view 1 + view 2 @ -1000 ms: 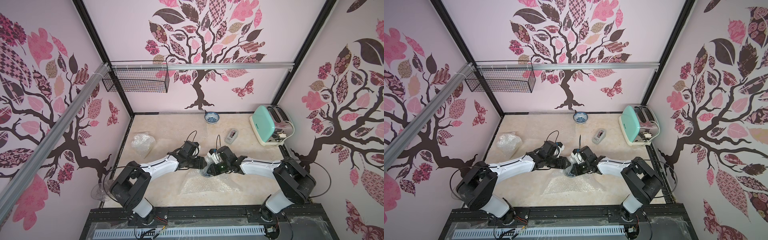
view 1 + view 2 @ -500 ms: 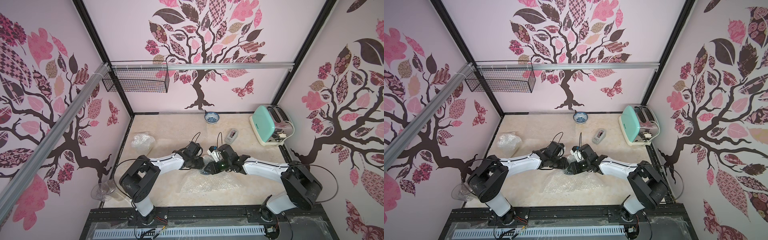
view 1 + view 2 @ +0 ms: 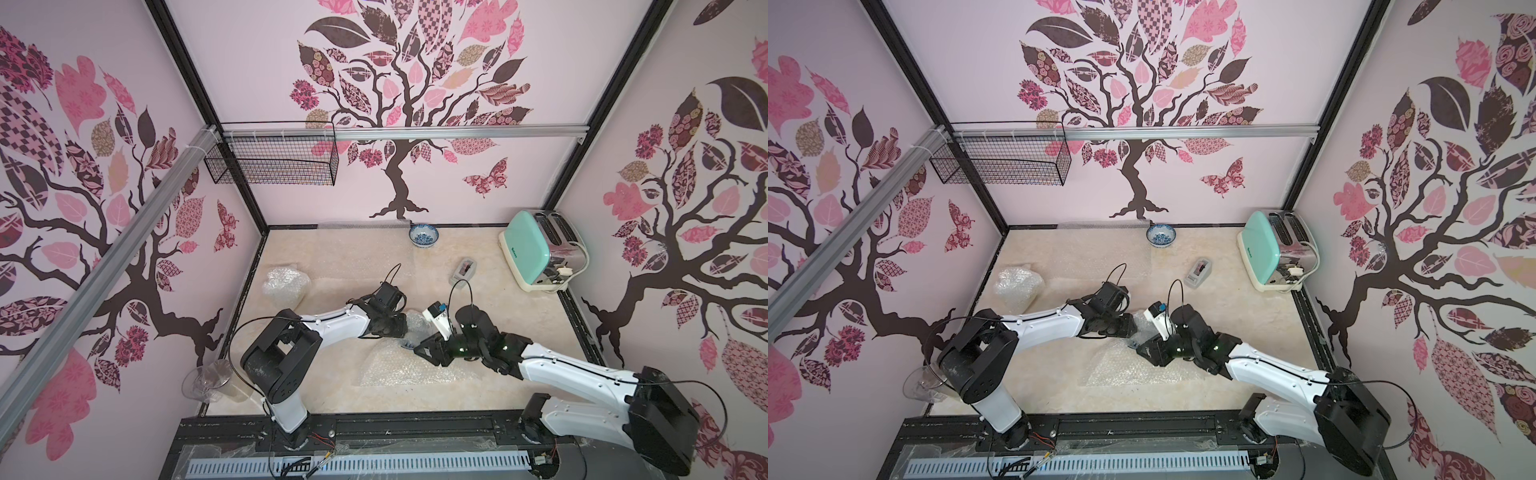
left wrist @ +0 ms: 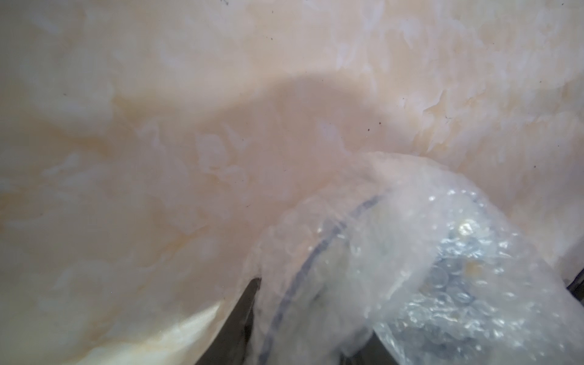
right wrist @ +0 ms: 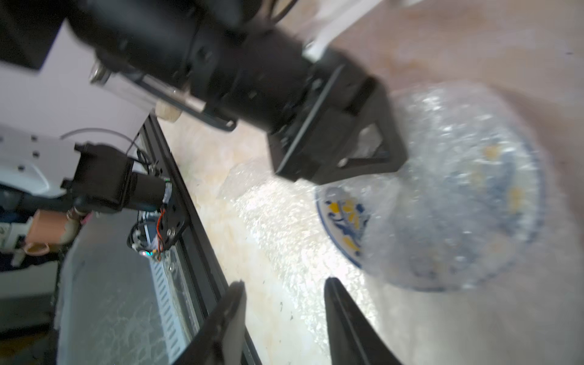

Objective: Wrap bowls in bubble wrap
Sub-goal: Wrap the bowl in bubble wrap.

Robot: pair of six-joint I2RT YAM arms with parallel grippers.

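Since a second ago, in both top views, the left arm (image 3: 332,326) has pulled its elbow inward and the right arm (image 3: 573,374) has swung its elbow out toward the front corner. Both reach low and meet mid-counter (image 3: 528,316), where the bowl (image 3: 405,344) peeks from the bubble wrap (image 3: 415,370). The left wrist view shows only wrap bunched over the bowl, with the left jaws pinching it. The right wrist view adds the right jaws, parted and empty, and the bowl's blue-and-yellow rim half uncovered.

Both arms reach inward low, left gripper (image 5: 398,160) part open, right gripper (image 5: 284,282) parted.
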